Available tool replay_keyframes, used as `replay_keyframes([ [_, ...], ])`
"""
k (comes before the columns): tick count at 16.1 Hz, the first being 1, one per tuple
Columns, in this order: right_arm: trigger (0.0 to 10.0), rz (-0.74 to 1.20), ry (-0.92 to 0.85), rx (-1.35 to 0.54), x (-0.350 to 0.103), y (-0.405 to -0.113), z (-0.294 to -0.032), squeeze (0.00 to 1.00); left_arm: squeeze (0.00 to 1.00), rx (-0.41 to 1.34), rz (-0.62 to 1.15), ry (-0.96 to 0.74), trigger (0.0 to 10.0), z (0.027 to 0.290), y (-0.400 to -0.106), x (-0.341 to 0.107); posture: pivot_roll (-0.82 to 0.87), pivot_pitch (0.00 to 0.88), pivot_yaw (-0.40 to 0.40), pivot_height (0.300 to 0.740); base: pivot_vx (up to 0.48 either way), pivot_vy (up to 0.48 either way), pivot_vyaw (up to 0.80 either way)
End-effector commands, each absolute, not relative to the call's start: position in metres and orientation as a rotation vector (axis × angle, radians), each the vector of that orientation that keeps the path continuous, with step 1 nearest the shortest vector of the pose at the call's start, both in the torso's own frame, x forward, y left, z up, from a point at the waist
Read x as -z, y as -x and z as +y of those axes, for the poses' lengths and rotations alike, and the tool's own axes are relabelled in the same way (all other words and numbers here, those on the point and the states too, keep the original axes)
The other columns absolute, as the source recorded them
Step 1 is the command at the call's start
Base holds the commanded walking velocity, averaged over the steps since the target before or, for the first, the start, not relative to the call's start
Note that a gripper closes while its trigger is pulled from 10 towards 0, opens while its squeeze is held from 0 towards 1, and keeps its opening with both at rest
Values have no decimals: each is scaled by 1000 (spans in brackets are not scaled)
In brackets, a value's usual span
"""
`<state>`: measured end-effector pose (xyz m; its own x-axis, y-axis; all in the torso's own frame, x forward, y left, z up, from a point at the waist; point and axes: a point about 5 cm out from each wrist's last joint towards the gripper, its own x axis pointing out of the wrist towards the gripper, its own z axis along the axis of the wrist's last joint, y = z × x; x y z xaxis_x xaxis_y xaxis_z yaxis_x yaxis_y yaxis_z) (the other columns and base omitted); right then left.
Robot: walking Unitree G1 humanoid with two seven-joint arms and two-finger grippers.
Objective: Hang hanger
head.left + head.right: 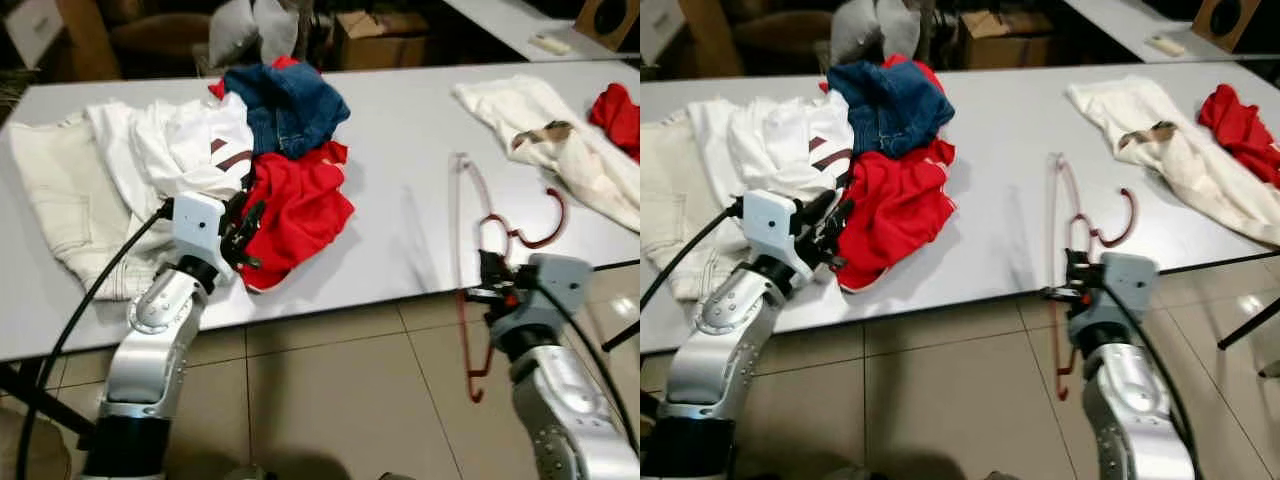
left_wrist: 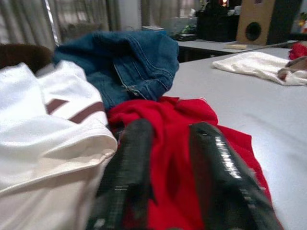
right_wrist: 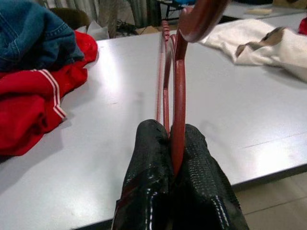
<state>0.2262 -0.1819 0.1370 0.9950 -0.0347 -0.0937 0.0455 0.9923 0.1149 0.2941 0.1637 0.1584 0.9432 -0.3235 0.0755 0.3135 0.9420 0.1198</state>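
A thin red hanger point(image 3: 179, 86) stands tilted over the grey table's point(image 1: 400, 130) front edge. Its hook rests above the tabletop and its lower end hangs below the edge toward the floor. My right gripper point(image 1: 490, 272) is shut on the hanger's neck, which the right wrist view shows pinched between the two black fingers. My left gripper point(image 1: 245, 235) is open, its fingers point(image 2: 129, 158) spread over a crumpled red garment point(image 1: 300, 215) near the front edge. Red cloth shows between them.
Blue jeans point(image 1: 290, 105) and a white striped shirt point(image 1: 195, 150) are piled behind the red garment. A cream garment point(image 1: 560, 150) and another red cloth point(image 1: 618, 115) lie at the table's right. A cardboard box point(image 1: 380, 40) stands beyond. Tiled floor point(image 1: 340, 390) lies below.
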Motion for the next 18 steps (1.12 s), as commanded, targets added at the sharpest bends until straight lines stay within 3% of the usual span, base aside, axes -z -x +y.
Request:
replay_keyframes([
  [1,10000,75,-116,32,-140,-228,-181,0,1000,277,-108,-136,10000,174,-297,-165,-12,35,-2,740,0,0,0],
  [6,10000,70,-111,12,-142,-232,-179,0,1000,212,-57,-232,10000,195,-306,-166,-7,33,-5,740,0,0,0],
  [7,10000,72,-111,7,-141,-232,-179,0,957,181,-35,-271,10000,201,-308,-164,-7,33,-3,740,0,0,0],
  [8,10000,72,-112,4,-141,-232,-178,0,0,171,-23,-281,10000,204,-309,-163,-8,34,-3,740,0,0,0],
  [12,10000,77,-116,-6,-140,-232,-176,0,0,265,56,-408,10000,220,-312,-157,-2,32,-2,740,0,0,0],
  [18,10000,74,-115,-14,-141,-234,-176,0,0,127,82,-470,10000,237,-328,-157,-6,30,1,740,0,0,0],
])
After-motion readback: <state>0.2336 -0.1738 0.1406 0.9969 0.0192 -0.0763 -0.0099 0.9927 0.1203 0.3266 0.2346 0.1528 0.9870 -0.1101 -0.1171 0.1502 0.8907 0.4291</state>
